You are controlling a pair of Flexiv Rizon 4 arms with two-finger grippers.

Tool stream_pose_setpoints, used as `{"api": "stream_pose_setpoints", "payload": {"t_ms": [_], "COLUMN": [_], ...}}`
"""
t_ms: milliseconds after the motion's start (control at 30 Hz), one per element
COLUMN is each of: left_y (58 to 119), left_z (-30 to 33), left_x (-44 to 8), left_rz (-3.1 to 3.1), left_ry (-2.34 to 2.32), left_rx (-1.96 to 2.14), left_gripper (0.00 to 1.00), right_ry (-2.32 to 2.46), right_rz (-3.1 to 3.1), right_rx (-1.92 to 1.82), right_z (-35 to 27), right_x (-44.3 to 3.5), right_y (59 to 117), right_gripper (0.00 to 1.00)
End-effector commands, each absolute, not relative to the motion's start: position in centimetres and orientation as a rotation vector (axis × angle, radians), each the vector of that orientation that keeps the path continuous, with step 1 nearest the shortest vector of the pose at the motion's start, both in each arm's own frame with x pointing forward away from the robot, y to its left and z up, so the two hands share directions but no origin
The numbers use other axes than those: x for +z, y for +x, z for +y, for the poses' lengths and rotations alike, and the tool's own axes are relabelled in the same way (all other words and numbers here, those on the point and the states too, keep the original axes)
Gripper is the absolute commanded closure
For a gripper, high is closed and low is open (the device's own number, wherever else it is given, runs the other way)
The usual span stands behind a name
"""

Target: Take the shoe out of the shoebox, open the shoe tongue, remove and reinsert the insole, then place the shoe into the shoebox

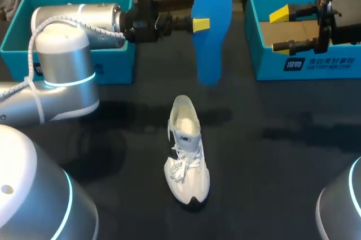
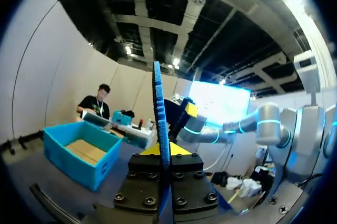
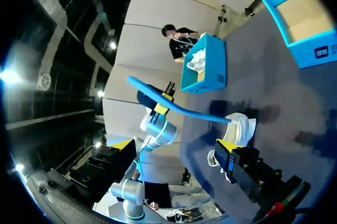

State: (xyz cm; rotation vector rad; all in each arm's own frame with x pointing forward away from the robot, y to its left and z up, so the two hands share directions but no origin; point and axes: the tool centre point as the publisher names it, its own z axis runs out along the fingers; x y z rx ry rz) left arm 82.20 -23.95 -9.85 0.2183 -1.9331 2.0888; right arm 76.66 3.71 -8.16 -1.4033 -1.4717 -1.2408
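left box (image 1: 115, 62) and right box (image 1: 265, 65) are sitting at the far corners | shoe (image 1: 186, 155) is standing upright nearer you, outside both | your left gripper (image 1: 201, 24) is pinching the insole (image 1: 212, 0) in the air beyond the shoe | your right gripper (image 1: 279, 30) is hovering on the near side of the right box, fingers spread

White shoe (image 1: 186, 152) stands mid-table, blue insole (image 1: 214, 39) raised on edge beyond it, teal shoebox (image 1: 316, 64) far right

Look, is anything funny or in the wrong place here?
Only the blue insole: it is out of the white shoe, pinched upright in the air by the left gripper, while the shoe sits on the table.
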Motion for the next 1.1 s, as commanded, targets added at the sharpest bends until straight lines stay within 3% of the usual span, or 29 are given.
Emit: {"api": "stream_pose_setpoints", "payload": {"t_ms": [33, 433, 1100], "left_y": [81.8, 82.0, 81.3], "left_z": [-23.9, -23.7, -22.6], "left_x": [-9.8, -9.7, -9.8], "left_rz": [-2.332, -2.278, -2.197], "left_ry": [-0.398, -0.472, -2.095], "left_rx": [2.417, 2.492, 2.572], "left_gripper": [1.0, 1.0, 1.0], "right_ry": [-1.405, -1.405, -1.405], "right_rz": [-1.472, -1.472, -1.472], "right_rx": [-1.242, -1.242, -1.242], "right_z": [3.8, 3.8, 3.8], "right_x": [-8.2, -8.2, -8.2], "right_y": [76.7, 76.7, 76.7], "right_gripper": [0.0, 0.0, 0.0]}}
